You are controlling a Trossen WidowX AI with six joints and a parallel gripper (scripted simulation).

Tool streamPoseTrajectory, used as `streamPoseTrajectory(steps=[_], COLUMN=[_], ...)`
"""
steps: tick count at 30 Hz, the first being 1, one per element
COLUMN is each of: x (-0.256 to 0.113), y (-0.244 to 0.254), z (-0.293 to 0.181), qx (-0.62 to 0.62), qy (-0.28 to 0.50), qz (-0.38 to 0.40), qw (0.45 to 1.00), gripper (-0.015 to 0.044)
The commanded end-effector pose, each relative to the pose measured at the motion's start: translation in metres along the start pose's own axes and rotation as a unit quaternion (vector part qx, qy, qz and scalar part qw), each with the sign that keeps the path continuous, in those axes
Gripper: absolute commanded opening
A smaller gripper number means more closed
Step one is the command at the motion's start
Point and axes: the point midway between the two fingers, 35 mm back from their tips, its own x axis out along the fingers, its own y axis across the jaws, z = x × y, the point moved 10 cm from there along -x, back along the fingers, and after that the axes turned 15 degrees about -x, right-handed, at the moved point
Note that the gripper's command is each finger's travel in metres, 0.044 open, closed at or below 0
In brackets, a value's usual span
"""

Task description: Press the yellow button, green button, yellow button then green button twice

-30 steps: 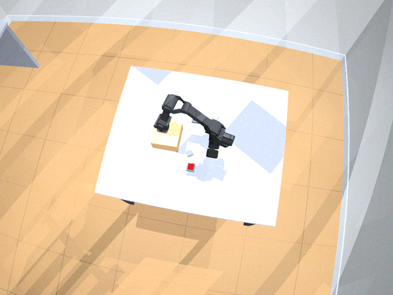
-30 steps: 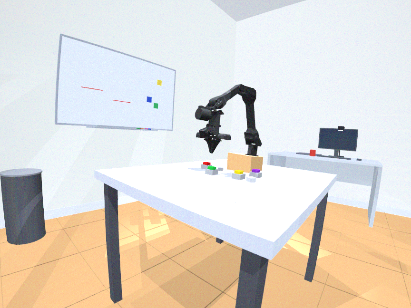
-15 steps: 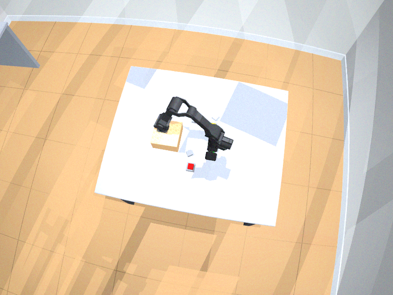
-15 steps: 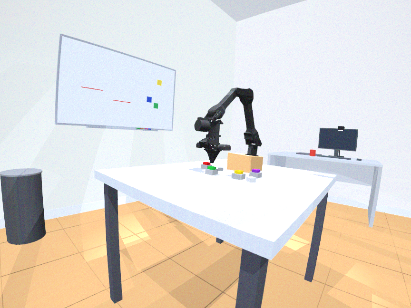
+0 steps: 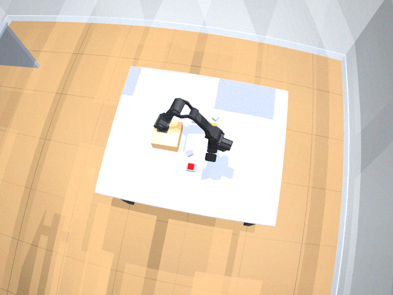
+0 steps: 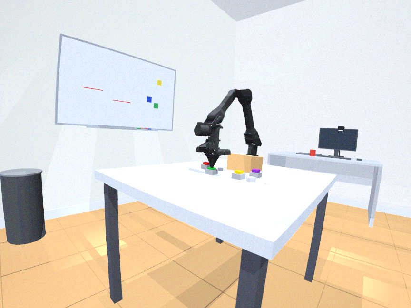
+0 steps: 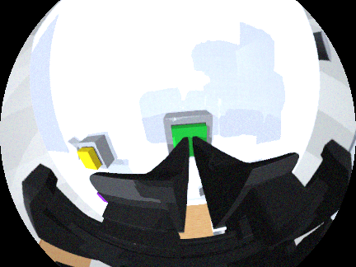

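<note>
My gripper (image 6: pixel 211 166) (image 7: pixel 189 141) is shut with nothing held, pointing down. Its fingertips are on the green button (image 6: pixel 211 168) (image 7: pixel 189 129), whose cap looks low in its grey housing. In the top view the arm hides the green button and the fingertips. The yellow button (image 5: pixel 213 124) (image 6: pixel 238 172) (image 7: pixel 89 158) stands apart from the fingers, with its cap raised; the arm partly covers it in the top view.
The red button (image 5: pixel 190 166) (image 6: pixel 206 163) and purple button (image 6: pixel 255 170) (image 7: pixel 102 197) stand nearby. One light block (image 5: pixel 215 118) (image 6: pixel 251 179) lies by the yellow button, another small block (image 5: pixel 189 153) (image 6: pixel 220 168) near the red one. The arm's base stands on a wooden box (image 5: pixel 165 139) (image 6: pixel 243 163).
</note>
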Motion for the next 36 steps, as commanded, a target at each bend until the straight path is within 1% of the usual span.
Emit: streamPoseTrajectory(steps=[1, 17, 19, 21, 22, 28, 36], x=[0.005, 0.005, -0.007, -0.028, -0.03, -0.029, -0.017], y=[0.0, 0.0, 0.0, 0.0, 0.0, 0.0, 0.0], z=[-0.001, -0.001, 0.0, 0.0, -0.001, -0.001, 0.0], qx=[-0.002, -0.002, -0.001, -0.002, -0.002, -0.002, -0.002], qy=[0.004, 0.004, 0.002, 0.004, 0.004, 0.004, 0.004], qz=[0.001, 0.001, 0.001, 0.001, 0.001, 0.001, 0.001], qw=[1.0, 1.0, 1.0, 1.0, 1.0, 1.0, 1.0], gripper=[0.002, 0.002, 0.002, 0.002, 0.002, 0.002, 0.002])
